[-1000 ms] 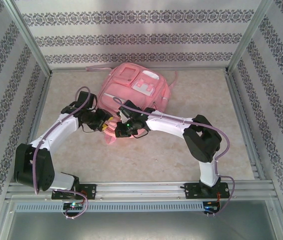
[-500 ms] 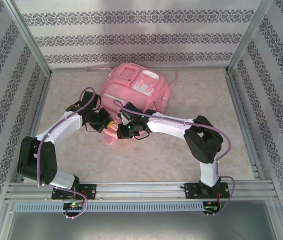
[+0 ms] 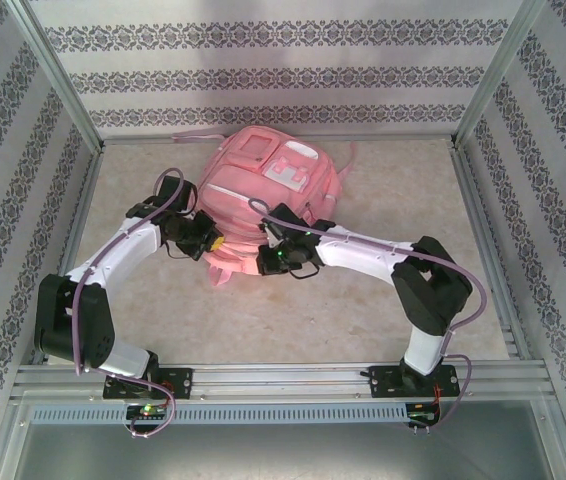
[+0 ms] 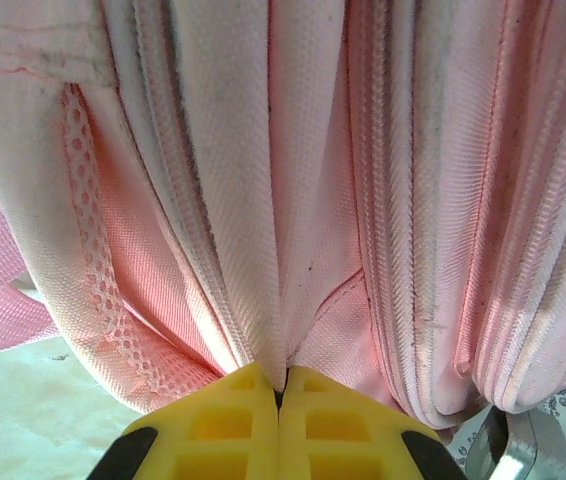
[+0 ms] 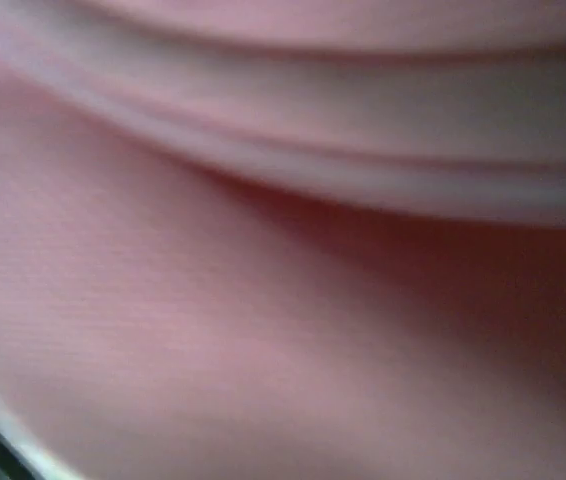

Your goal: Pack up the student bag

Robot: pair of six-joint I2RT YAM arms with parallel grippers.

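I see the student bag (image 3: 268,165) lying at the far middle of the surface (image 3: 383,300), its near edge between both arms. The left gripper (image 4: 279,398) has its yellow jaws pinching a fold of the bag's pink fabric. The right gripper (image 3: 266,262) presses into the bag. Its wrist view is a pink blur, so I cannot tell how its jaws stand.
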